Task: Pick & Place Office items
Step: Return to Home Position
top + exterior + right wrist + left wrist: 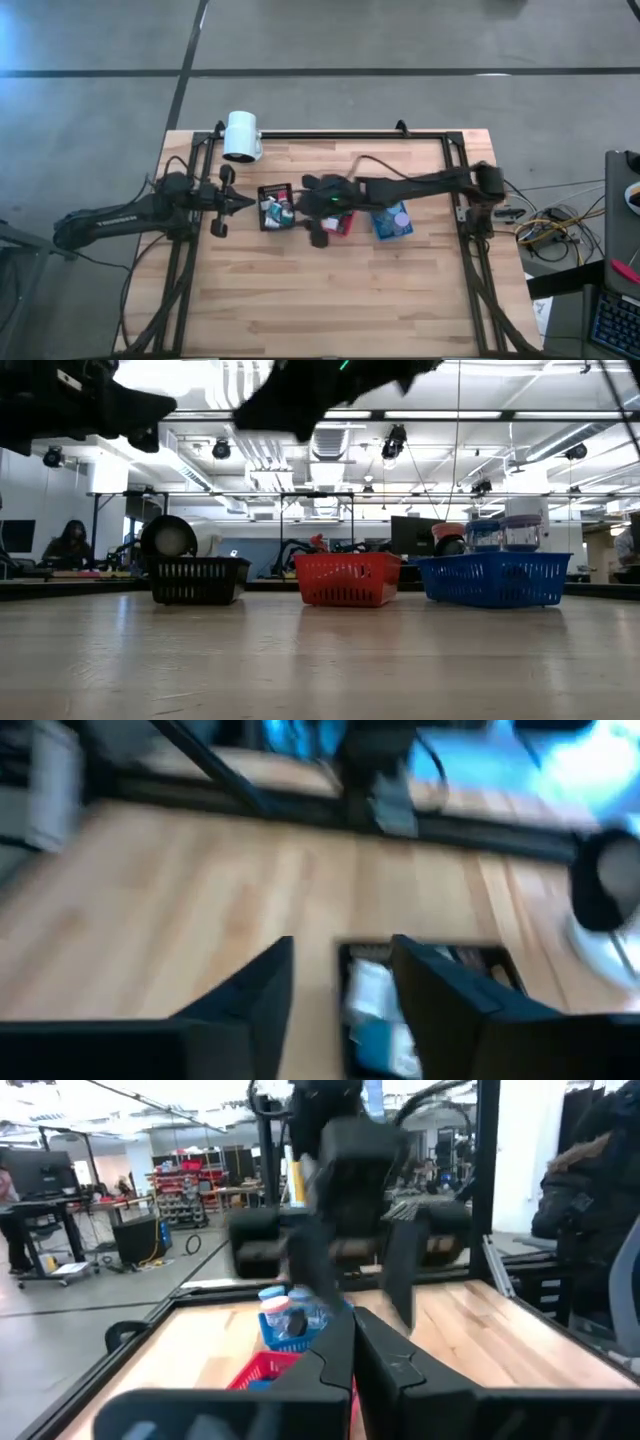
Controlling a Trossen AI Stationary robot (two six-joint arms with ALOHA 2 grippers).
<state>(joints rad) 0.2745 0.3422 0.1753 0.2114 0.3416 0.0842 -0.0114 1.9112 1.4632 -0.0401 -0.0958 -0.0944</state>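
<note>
- Blur smears the right wrist view: the office items (368, 992) in the black tray (272, 189) read only as pale and teal patches, and no single piece can be told apart.
- From above, the right arm (420, 184) covers most of the red tray (343, 226) and an edge of the blue tray (380, 230). What lies in the red one cannot be made out.
- In the low view both arms are dark shapes cut off at the upper edge. The trays' mesh walls hide whatever lies low inside them, and only a few round-capped pieces (505, 532) rise above the blue tray's rim.
- In the left wrist view the right arm's head hangs blurred in front and blocks much of the row of trays.
- The three trays sit side by side across the middle of the worktop (300, 300), in the order black, red, blue.
- A white cylinder (242, 136) stands at the far edge, near the left arm (120, 215).
- The right jaws are open and empty, with the fingers (255, 995) partly spread and closing. They hover over the black tray's side nearest the red tray, and the items in that tray lie below them.
- The left jaws are closed together on nothing, the fingers (330, 1360) meeting. They are raised off the worktop and point at the black tray from its outer side, so the items lie just ahead.
</note>
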